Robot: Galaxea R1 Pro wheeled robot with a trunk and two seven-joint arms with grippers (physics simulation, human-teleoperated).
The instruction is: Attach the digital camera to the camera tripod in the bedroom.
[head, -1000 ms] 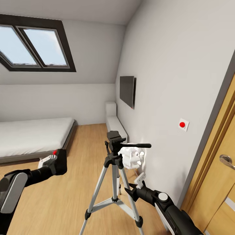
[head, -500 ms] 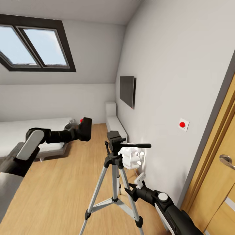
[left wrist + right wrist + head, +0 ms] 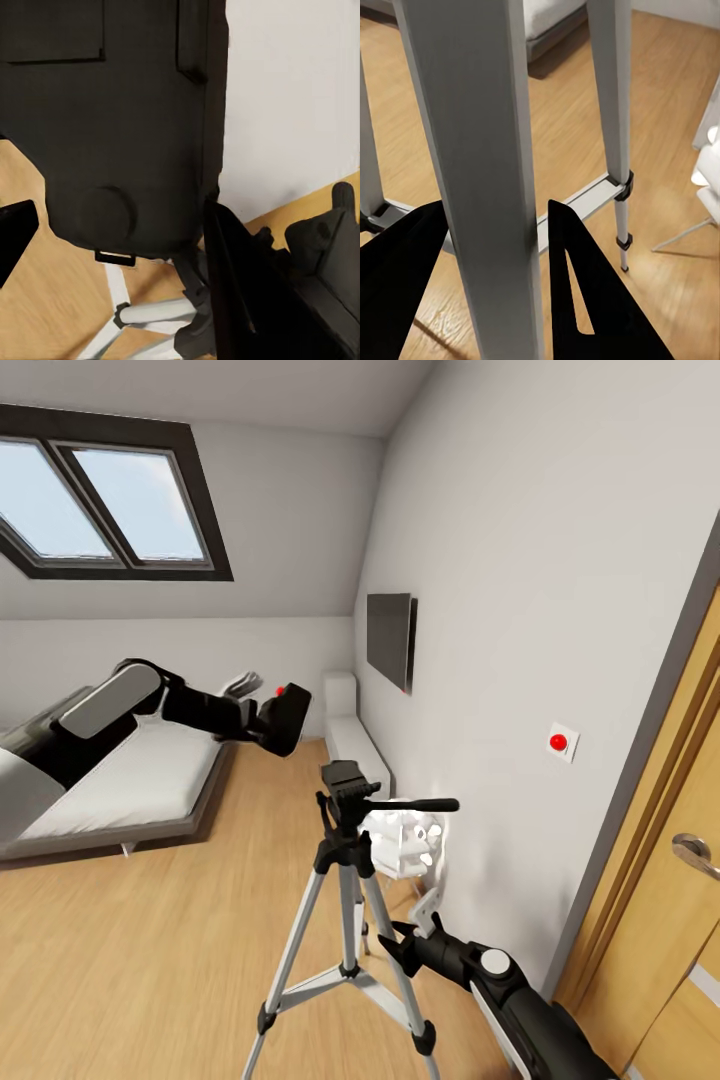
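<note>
The left gripper (image 3: 272,712) has swung higher and rightward, clamping the digital camera (image 3: 287,720) above and left of the camera tripod (image 3: 345,830) head. The right gripper (image 3: 495,277) stays put, fingers spread around a silver tripod leg (image 3: 480,172). Light wood floor (image 3: 150,950), low grey bed (image 3: 130,780) and skylight (image 3: 100,500) frame the bedroom.

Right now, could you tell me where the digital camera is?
In the head view, the digital camera is held aloft by the left gripper, up-left of the camera tripod.
</note>
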